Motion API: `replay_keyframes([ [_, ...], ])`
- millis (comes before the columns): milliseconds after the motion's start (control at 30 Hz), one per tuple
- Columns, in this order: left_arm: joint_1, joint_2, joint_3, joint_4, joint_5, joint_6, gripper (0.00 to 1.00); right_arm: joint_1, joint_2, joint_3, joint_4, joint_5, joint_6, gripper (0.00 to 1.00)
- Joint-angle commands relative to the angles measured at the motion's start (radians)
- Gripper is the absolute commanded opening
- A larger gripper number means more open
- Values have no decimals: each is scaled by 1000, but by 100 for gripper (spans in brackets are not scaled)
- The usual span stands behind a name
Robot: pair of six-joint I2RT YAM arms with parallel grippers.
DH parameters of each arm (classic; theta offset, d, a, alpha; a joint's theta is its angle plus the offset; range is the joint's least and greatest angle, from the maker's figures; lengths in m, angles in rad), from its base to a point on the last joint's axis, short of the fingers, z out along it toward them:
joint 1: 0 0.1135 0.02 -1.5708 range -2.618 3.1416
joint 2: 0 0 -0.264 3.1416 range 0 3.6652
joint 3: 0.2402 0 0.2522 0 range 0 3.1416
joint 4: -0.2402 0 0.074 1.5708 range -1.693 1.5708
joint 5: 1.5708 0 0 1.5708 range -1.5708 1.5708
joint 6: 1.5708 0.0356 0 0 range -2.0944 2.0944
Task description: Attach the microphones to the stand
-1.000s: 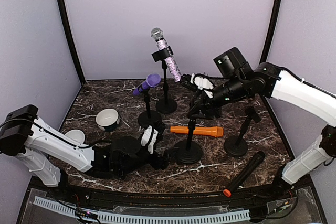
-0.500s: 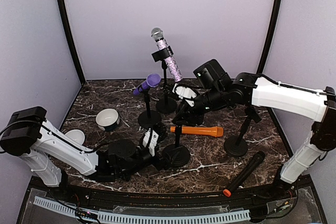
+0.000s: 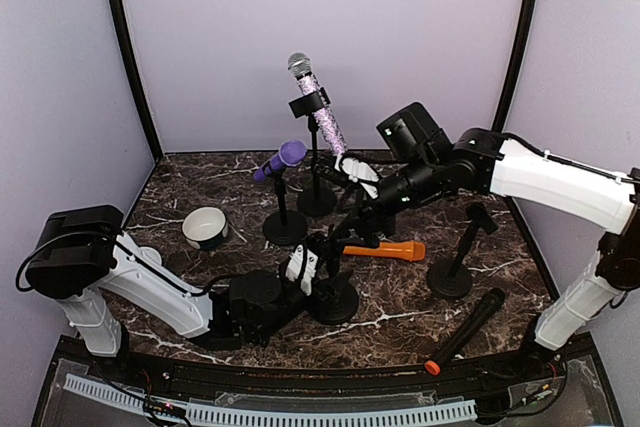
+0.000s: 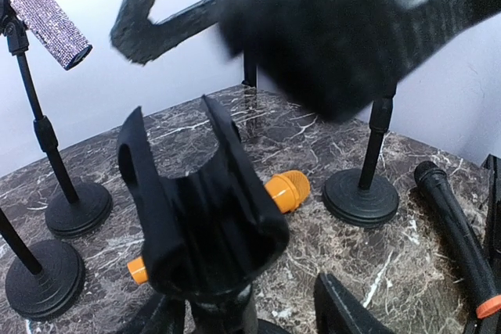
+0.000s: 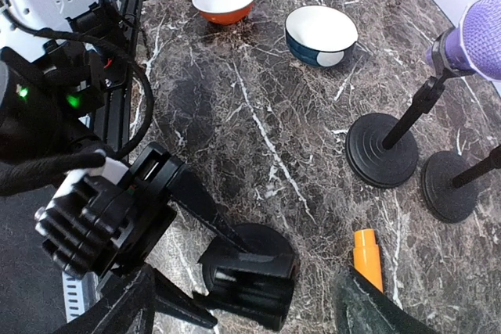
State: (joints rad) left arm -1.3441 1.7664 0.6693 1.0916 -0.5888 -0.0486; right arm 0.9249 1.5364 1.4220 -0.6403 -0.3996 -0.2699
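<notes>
I find the left gripper point(image 4: 250, 314) low at the black round-based desk stand point(image 3: 336, 299), its fingers spread either side of the pole, with a gap showing on one side. The right gripper point(image 5: 250, 307) hangs spread wide above that stand's empty black clip point(image 5: 249, 278), holding nothing. The all-orange stick microphone point(image 3: 385, 249) lies on the dark marble table point(image 3: 180, 187) just behind the stand. The black microphone with orange end point(image 3: 468, 325) lies front right. The glittery lilac microphone point(image 3: 320, 115) sits clipped in the taller rear stand point(image 3: 317, 197), and the purple microphone point(image 3: 280, 159) in the shorter rear stand point(image 3: 285, 227).
</notes>
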Motion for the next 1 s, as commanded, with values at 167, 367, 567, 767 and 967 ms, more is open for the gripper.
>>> replay_keyframes([
  [167, 5, -7, -5, 50, 4, -38, 56, -60, -87, -19, -56, -27, -238, 70],
  [367, 10, -40, -31, 6, 12, -64, 56, -59, -3, 6, -60, -30, -320, 71],
  [567, 18, -78, -69, -26, 10, -90, 56, -37, 50, 38, -97, -106, -313, 64],
  [767, 48, -138, -117, -57, -11, -91, 57, -20, -5, -5, -95, -99, -268, 59],
  [967, 81, -182, -138, -88, -17, -51, 58, 11, -49, -49, -100, -93, -235, 58],
])
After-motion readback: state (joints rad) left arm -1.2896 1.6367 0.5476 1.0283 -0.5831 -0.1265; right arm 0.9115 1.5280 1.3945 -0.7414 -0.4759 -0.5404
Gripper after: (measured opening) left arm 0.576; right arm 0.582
